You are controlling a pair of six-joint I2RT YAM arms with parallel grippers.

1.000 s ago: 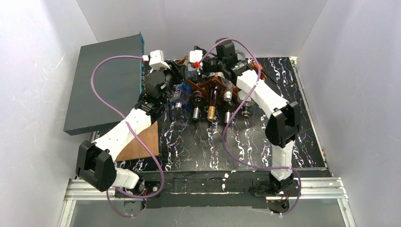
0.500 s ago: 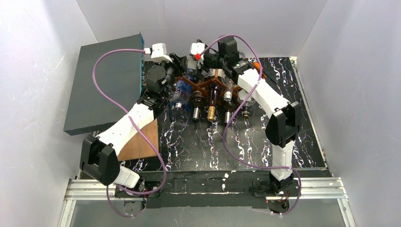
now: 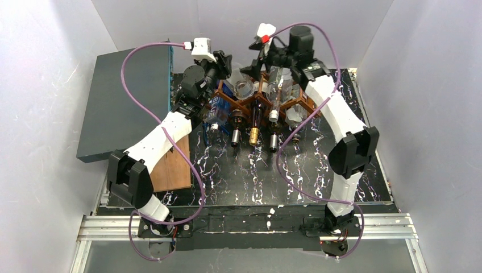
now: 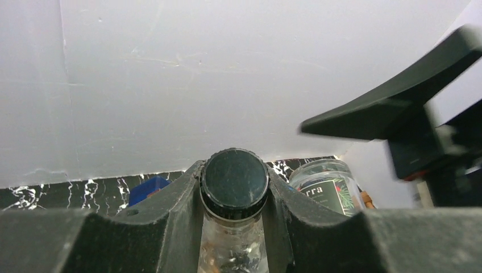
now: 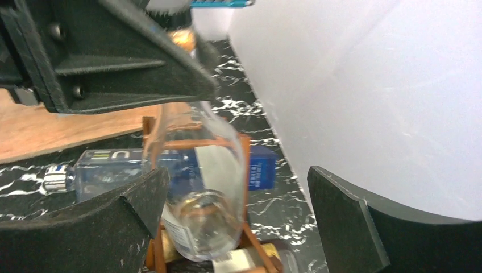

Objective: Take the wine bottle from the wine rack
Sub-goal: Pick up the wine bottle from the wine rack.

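Dark bottles [image 3: 254,122] are kept in the brown wine rack [image 3: 260,98] on the black table [image 3: 244,170], with their necks pointed to the near side. Just behind, a clear wine bottle [image 3: 244,88] is held tilted above the rack's left part. Its black cap [image 4: 233,181] is gripped tight by the left gripper [image 4: 233,190]. The right gripper [image 5: 236,193] is spread wide, and nothing is held in it.

"erra" on a dark label [image 4: 325,191]
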